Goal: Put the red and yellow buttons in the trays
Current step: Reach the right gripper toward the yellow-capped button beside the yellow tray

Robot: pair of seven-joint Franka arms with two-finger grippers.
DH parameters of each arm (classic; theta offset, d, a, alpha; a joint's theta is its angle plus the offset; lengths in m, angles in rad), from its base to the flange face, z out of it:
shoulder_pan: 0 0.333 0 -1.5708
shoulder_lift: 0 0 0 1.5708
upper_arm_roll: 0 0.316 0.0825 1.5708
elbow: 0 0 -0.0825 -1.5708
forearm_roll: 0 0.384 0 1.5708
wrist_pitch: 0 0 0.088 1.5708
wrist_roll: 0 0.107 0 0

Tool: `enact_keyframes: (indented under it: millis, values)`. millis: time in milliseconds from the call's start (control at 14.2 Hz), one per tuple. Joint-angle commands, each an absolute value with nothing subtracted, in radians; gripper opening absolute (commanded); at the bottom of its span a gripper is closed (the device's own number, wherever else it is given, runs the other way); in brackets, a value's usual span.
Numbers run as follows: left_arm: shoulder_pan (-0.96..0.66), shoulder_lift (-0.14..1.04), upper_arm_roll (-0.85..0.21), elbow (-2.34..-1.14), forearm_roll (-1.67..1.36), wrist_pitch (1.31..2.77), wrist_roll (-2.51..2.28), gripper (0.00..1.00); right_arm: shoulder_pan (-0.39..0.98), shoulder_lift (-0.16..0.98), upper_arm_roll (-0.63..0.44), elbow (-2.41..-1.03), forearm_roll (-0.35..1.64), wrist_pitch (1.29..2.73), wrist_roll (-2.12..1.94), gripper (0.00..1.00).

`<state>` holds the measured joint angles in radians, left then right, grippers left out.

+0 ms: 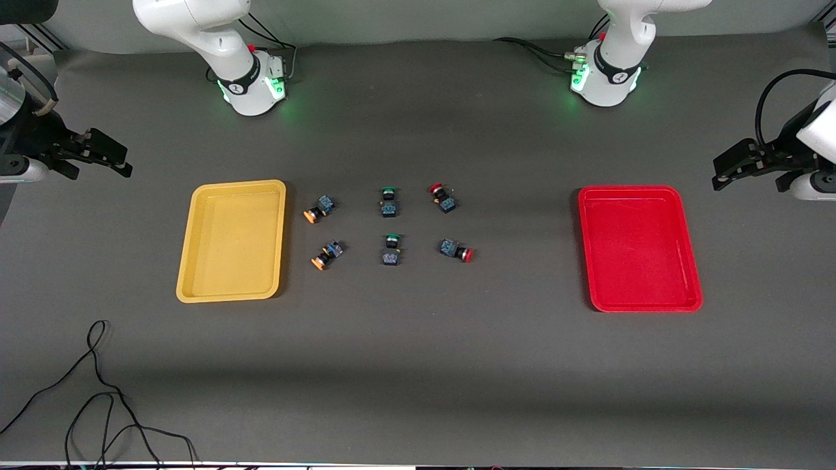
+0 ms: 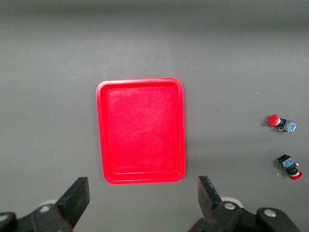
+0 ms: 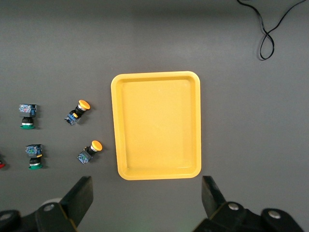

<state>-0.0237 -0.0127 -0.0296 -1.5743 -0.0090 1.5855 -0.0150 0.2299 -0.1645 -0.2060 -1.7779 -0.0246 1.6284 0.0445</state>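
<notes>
grey table [image 1: 418, 365], 2 trays [image 1: 232, 241], 6 buttons [image 1: 390, 249]

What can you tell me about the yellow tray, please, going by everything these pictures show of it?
The yellow tray is a shallow rectangular dish of what looks like plastic, with rounded corners and a raised rim around a flat floor. It lies flat on the dark table toward the right arm's end, with nothing in it. Two yellow-capped buttons lie beside it on the table, apart from its rim. Only the table touches it.
</notes>
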Motion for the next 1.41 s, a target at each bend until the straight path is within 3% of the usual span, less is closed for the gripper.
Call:
enact_keyframes:
  millis: [0, 211, 563, 774, 1055, 1337]
  values:
    - [-0.032, -0.023, -0.026, -1.571, -0.012, 1.588, -0.026, 1.00, 0.221, -0.150, -0.201, -1.747, -0.028, 1.621, 0.040, 1.00]
    - [-0.032, -0.023, -0.026, -1.571, -0.012, 1.588, -0.026, 1.00, 0.222, -0.094, -0.192, -1.707, 0.003, 1.606, 0.044, 1.00]
    - [-0.028, -0.018, -0.025, -1.571, -0.012, 1.589, -0.025, 1.00, 0.238, 0.003, -0.150, -1.759, 0.086, 1.623, 0.263, 1.00]
    - [-0.031, -0.020, -0.026, -1.571, -0.012, 1.586, -0.026, 1.00, 0.287, -0.008, -0.114, -1.937, 0.086, 1.779, 0.481, 1.00]
    - [-0.028, -0.023, -0.025, -1.577, -0.014, 1.549, -0.063, 1.00, 0.298, 0.009, 0.036, -2.176, 0.086, 2.043, 0.776, 1.00]
    - [-0.066, -0.043, -0.051, -1.592, -0.012, 1.531, -0.299, 1.00, 0.298, 0.118, 0.115, -2.215, 0.086, 2.141, 0.941, 1.00]
